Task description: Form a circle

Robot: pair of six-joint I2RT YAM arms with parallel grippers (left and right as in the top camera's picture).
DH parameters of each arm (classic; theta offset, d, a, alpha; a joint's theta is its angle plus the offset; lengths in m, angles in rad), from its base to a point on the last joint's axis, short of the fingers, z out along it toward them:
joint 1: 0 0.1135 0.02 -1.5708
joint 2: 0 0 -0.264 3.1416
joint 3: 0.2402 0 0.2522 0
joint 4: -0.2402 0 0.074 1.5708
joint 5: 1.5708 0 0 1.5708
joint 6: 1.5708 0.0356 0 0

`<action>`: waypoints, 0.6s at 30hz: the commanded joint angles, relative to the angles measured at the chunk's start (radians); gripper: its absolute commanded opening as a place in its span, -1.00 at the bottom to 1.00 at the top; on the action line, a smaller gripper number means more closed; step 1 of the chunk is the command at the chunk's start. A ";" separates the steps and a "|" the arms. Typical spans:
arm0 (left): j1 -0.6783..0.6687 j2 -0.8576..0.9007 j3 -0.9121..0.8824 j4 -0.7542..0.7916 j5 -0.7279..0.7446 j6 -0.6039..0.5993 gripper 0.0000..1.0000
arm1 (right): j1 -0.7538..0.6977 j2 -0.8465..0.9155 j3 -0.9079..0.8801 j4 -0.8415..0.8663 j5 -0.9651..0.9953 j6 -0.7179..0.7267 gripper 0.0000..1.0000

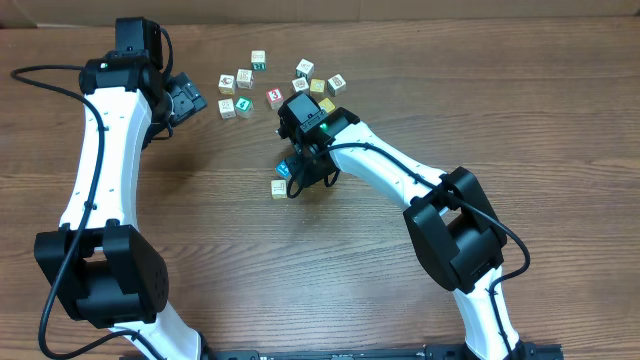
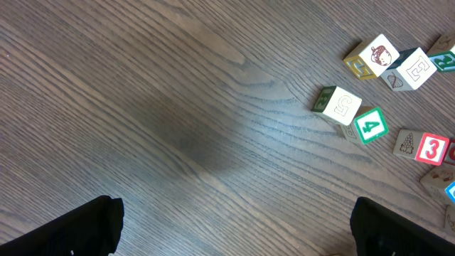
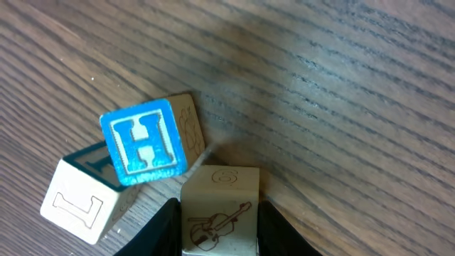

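Note:
The circle is a tight group of small cubes just left of the table's middle. It has a blue "H" cube [image 3: 144, 146] [image 1: 284, 168] and a whitish "L" cube [image 3: 84, 200]. My right gripper [image 3: 219, 222] [image 1: 300, 170] is shut on a whitish violin cube [image 3: 222, 206] beside the "H" cube, low over the wood. A yellowish cube [image 1: 279, 187] shows at the group's near side. My left gripper [image 2: 238, 231] [image 1: 190, 100] hangs open over bare wood at the back left, holding nothing.
Several loose picture and number cubes lie scattered at the back, among them a red "3" cube [image 1: 274, 97] [image 2: 432, 148] and a green "4" cube [image 2: 370, 125]. The right arm [image 1: 400, 170] reaches in from the front right. A cardboard wall [image 1: 400, 8] runs along the back.

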 commanded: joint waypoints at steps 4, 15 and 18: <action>0.001 -0.019 0.014 0.000 0.001 0.001 0.99 | 0.000 -0.023 -0.010 0.008 0.008 0.045 -0.39; 0.001 -0.019 0.014 0.000 0.000 0.001 0.99 | 0.000 -0.023 -0.010 -0.001 0.010 0.068 -0.38; 0.002 -0.019 0.014 0.000 0.001 0.001 0.99 | 0.000 -0.023 -0.010 -0.001 0.010 0.067 -0.38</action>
